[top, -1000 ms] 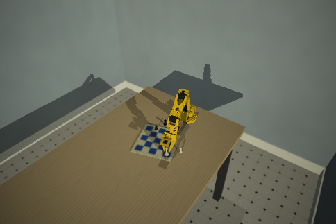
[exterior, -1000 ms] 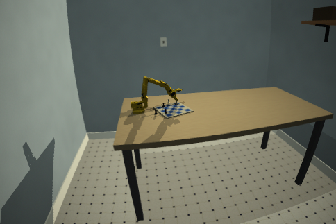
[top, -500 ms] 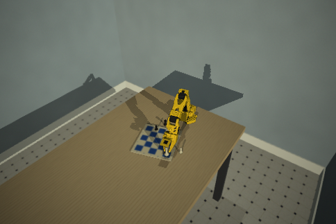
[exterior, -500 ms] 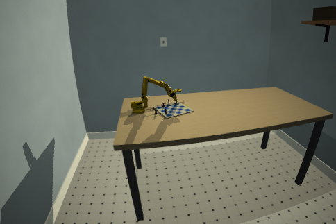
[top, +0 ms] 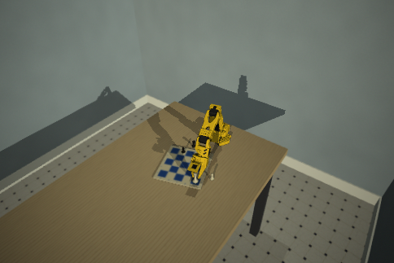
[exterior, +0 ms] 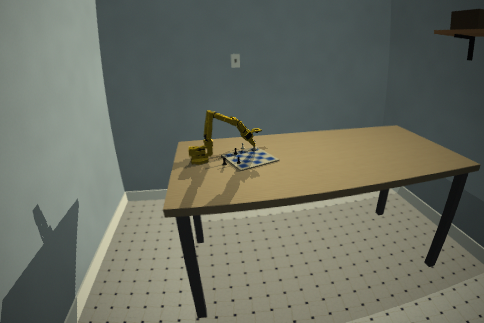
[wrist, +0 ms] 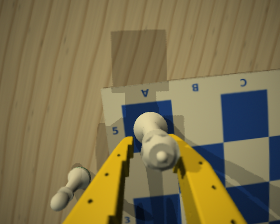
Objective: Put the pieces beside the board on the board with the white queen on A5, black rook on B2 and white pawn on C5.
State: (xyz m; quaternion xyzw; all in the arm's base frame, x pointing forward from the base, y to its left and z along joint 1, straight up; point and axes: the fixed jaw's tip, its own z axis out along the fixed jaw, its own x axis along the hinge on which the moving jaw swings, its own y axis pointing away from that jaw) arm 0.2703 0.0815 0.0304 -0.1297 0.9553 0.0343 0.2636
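The white queen (top: pixel 195 179) (wrist: pixel 161 152) stands on blue square A5 of the board (top: pixel 161 178) (wrist: pixel 110 106); its base looks inside the square in the wrist view. My gripper (top: pixel 196 173) (exterior: pixel 254 146) (wrist: pixel 151 138) is slightly open around the queen, with a gap at the left finger and the right finger very near or touching it. The white pawn (top: pixel 212 177) (exterior: pixel 243 146) (wrist: pixel 71 188) stands beside the board, near its A side. The black rook (top: pixel 194 143) (exterior: pixel 224 161) appears to be the dark piece beside the board, toward the arm's base; its shape is too small to confirm.
A black piece (top: pixel 183 151) (exterior: pixel 238 160) stands on the board, toward the edge on the arm's side. Another dark piece (exterior: pixel 235 151) stands on the board near the arm; the arm hides it in the top view. The table (top: pixel 122 195) extends beyond the board.
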